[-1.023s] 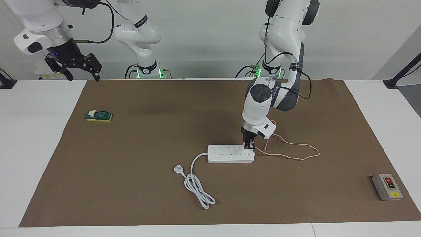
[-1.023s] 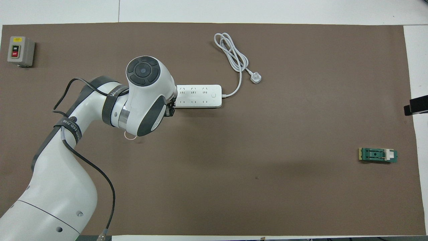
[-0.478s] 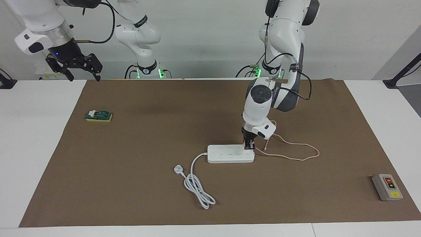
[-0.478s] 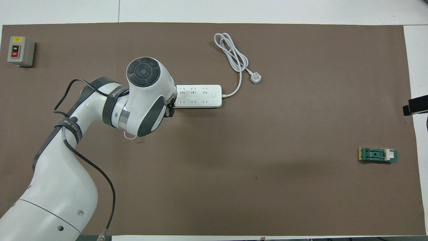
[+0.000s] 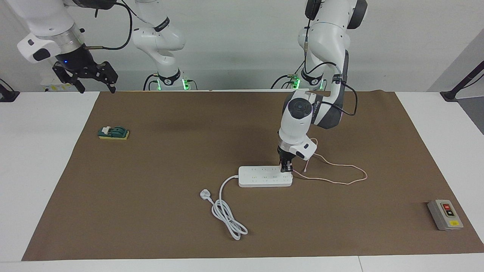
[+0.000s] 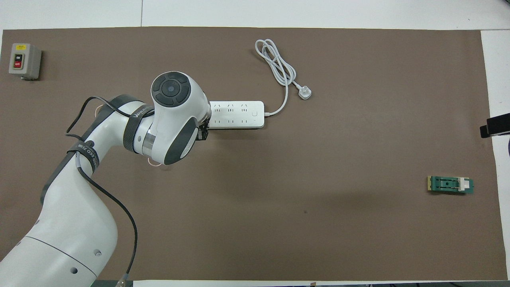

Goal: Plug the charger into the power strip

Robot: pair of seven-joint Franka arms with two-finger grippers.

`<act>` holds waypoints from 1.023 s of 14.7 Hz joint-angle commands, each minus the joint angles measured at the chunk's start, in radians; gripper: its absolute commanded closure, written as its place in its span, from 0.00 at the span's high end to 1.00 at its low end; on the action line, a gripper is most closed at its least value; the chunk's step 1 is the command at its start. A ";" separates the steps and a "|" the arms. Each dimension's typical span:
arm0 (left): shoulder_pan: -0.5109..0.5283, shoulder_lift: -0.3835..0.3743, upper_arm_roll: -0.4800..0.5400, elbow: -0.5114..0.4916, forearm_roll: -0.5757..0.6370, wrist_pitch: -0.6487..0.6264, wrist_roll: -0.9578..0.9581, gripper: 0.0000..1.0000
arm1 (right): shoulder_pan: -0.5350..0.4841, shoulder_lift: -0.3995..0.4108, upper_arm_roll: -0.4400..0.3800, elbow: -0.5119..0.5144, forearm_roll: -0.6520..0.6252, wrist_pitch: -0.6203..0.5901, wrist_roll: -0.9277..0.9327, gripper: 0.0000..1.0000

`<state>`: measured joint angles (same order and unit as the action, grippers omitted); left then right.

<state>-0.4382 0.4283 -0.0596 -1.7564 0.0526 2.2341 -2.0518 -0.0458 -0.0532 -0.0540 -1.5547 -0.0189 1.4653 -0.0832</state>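
Note:
The white power strip (image 5: 264, 176) lies flat on the brown mat; it also shows in the overhead view (image 6: 239, 114). My left gripper (image 5: 286, 168) points straight down onto the strip's end toward the left arm's end of the table. It is shut on the pale pink charger, which is almost hidden between the fingers. The charger's thin pink cable (image 5: 366, 175) loops over the mat beside the strip. In the overhead view the left arm covers that end of the strip. My right gripper (image 5: 85, 77) is open and waits high above the table's edge at the right arm's end.
The strip's thick white cord and three-pin plug (image 5: 204, 195) lie coiled farther from the robots than the strip. A grey switch box (image 5: 445, 214) sits at the left arm's end. A small green and yellow block (image 5: 113, 132) sits at the right arm's end.
The left arm's wrist and elbow shifted slightly while its gripper stayed on the strip's end. The right gripper stayed still.

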 commanded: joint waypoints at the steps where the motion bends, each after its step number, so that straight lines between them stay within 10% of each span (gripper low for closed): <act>1: -0.027 0.012 0.009 -0.090 0.007 0.096 -0.019 0.00 | -0.003 -0.016 0.002 -0.019 0.014 0.009 -0.013 1.00; 15: -0.082 0.046 0.018 -0.066 0.042 0.062 -0.045 0.00 | -0.005 -0.016 0.002 -0.019 0.014 0.009 -0.015 1.00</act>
<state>-0.4813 0.4070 -0.0295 -1.8146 0.1005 2.3074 -2.0622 -0.0458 -0.0532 -0.0537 -1.5547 -0.0189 1.4653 -0.0832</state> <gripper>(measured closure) 0.692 0.000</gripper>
